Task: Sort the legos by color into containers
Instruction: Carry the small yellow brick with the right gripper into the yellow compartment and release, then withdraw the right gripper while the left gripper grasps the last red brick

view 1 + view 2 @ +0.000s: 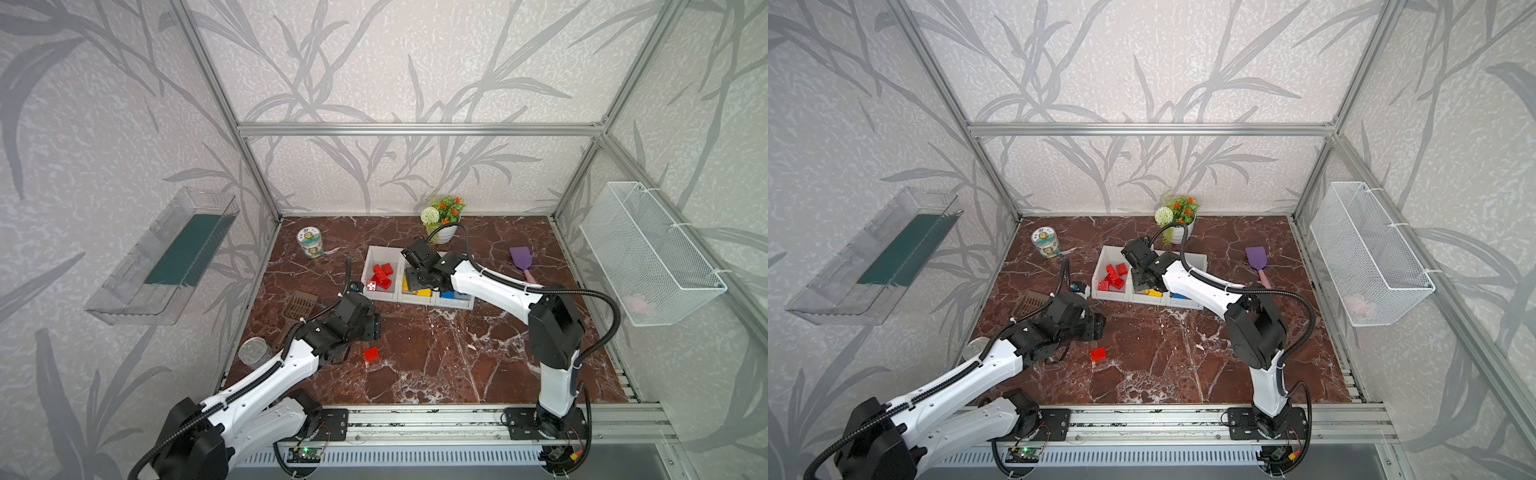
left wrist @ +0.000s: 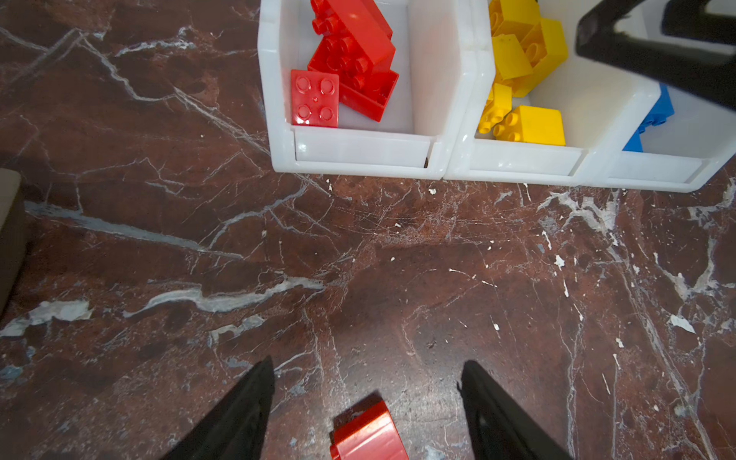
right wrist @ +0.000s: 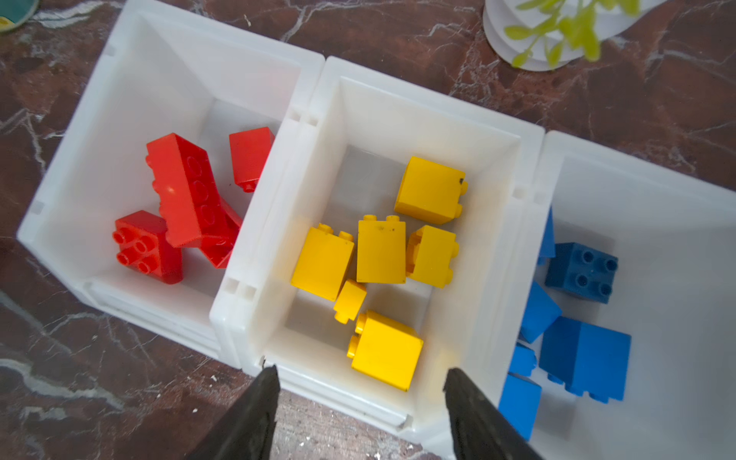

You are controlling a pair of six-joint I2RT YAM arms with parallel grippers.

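Closest to the rail point(image 1: 415, 419), one red lego point(image 1: 370, 354) lies loose on the marble table point(image 1: 436, 365), just beside the left gripper point(image 2: 366, 362), whose jaws stand released and clear of it. Farther back, the three joined containers point(image 2: 450, 119) hold red legos point(image 3: 187, 199), yellow legos point(image 3: 380, 251) and blue legos point(image 3: 585, 354), one colour each. Right gripper point(image 3: 360, 370) hovers over the yellow legos, jaws apart, empty.

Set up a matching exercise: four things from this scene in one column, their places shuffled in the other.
Things:
1 loose red lego
2 yellow legos
3 blue legos
4 purple spatula

Places:
A middle bin
B table, to the right of the right-end bin in both top views
C table, near the open left pincer
D right-end bin

Pairs: 1-C, 2-A, 3-D, 4-B
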